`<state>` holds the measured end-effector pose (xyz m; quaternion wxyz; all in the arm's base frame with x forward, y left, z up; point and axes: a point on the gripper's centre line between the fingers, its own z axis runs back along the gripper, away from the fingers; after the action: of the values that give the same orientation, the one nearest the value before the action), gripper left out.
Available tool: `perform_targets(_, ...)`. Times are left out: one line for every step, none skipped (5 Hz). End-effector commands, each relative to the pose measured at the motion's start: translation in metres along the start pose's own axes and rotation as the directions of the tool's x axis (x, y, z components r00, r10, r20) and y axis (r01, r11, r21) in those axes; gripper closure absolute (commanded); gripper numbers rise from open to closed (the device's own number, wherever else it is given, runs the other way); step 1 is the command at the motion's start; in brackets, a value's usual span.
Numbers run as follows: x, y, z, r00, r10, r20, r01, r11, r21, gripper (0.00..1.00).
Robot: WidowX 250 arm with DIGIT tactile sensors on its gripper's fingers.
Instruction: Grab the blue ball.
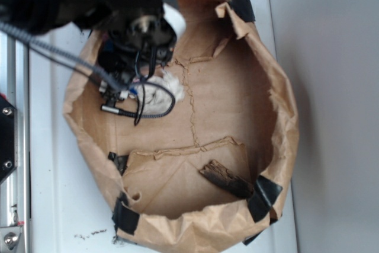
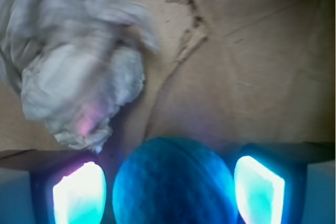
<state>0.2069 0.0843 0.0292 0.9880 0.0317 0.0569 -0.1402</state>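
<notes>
Teal-blue ball (image 2: 173,182) between the parted fingers (image 2: 79,195), small gaps either side, beside white paper wad (image 2: 79,72); no legible writing.

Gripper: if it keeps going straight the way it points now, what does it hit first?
The blue ball. In the wrist view it sits between the gripper fingers, which stand apart on either side of it. Beyond it is the brown paper liner; the crumpled white paper wad lies off to one side. Depth to the ball is unclear.
</notes>
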Motion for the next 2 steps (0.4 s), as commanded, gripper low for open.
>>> perform_targets(0.011,-0.009,-0.006,0.999,0.021,0.031,-0.022,0.999,0.038,1.00)
perform_targets(0.011,-0.002,0.008,0.998,0.031,0.056,-0.032,0.999,0.015,1.00)
